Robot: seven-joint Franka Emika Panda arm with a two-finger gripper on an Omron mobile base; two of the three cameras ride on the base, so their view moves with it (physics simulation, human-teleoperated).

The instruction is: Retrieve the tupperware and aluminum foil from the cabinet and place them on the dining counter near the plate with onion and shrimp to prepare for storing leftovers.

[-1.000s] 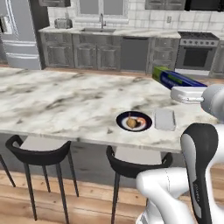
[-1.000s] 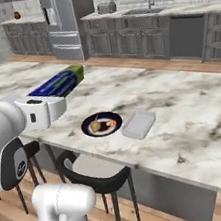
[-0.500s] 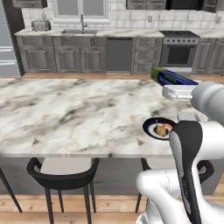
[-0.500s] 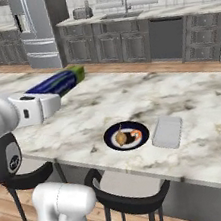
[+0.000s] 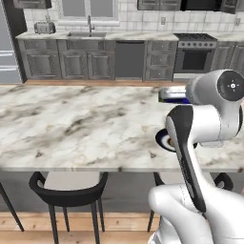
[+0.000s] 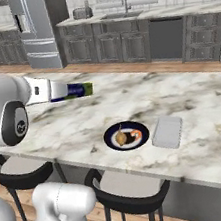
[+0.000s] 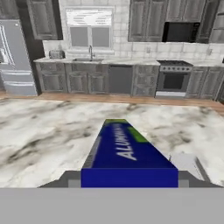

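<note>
the tool [image 6: 53,90] is clamped on the aluminum foil [image 6: 72,90], a long dark blue box with a yellow-green far end, held level above the marble desk [image 6: 191,97] and sticking straight out ahead of the tool; in the hand view the box [image 7: 124,151] runs forward from between the fingers, white lettering along its top face, its green end pointing toward the far edge of the desk and the grey lower cabinets [image 7: 87,78] beyond. from the right base view, the plate with onion and shrimp [image 6: 126,135] lies on the desk below the tool and off to its right, nearer the stool side, with the tupperware [image 6: 167,132] lying flat just beside the plate on the side away from the tool. in the left base view the arm hides most of the plate [image 5: 163,141], and only a short blue piece of the box [image 5: 172,97] shows beside the wrist. black stools [image 6: 130,199] stand under the near edge of the desk
</note>
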